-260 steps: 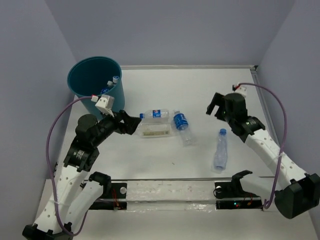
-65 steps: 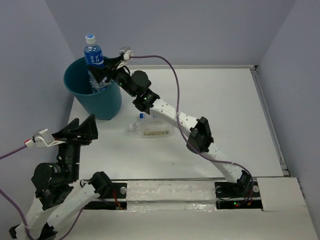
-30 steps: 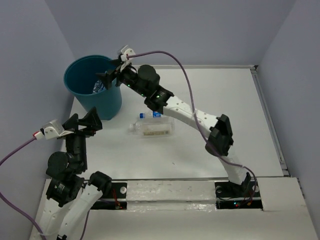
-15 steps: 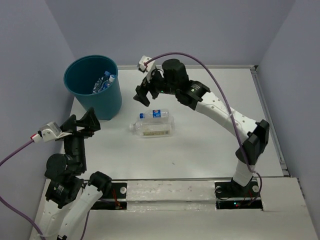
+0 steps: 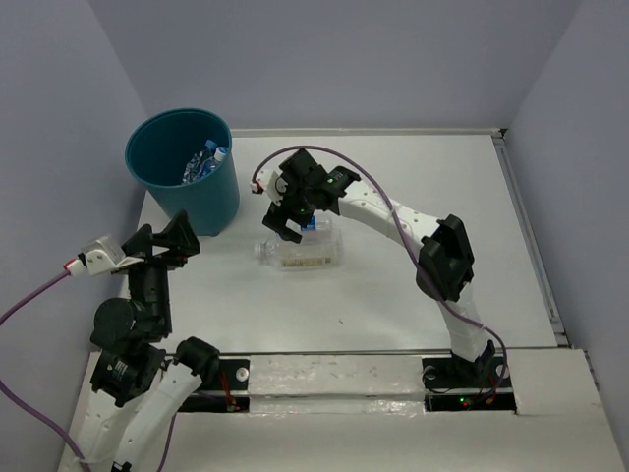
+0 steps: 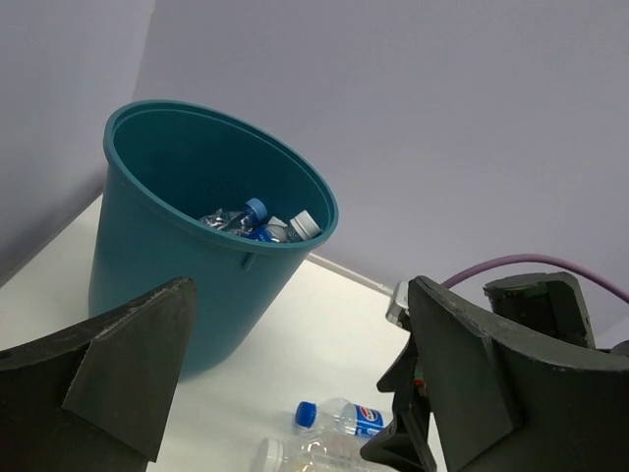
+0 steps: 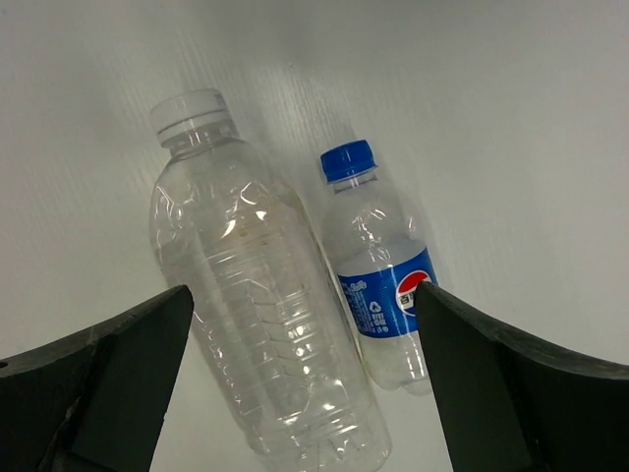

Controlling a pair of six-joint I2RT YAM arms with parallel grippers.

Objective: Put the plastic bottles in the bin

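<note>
Lying beside the blue-capped bottle [image 7: 378, 285], the large bottle [image 7: 260, 324] looks clear, ribbed.

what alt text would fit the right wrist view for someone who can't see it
Two plastic bottles lie side by side on a white table, caps toward the top of the picture: a large clear bottle with a clear cap, and a smaller bottle with a blue cap and blue label. The right gripper is open, its dark fingers framing them at the lower corners.

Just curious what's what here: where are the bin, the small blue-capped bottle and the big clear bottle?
bin [image 5: 201, 200], top external view, outer wall.
small blue-capped bottle [image 7: 391, 299], right wrist view, blue label.
big clear bottle [image 7: 257, 320], right wrist view, ribbed body.
</note>
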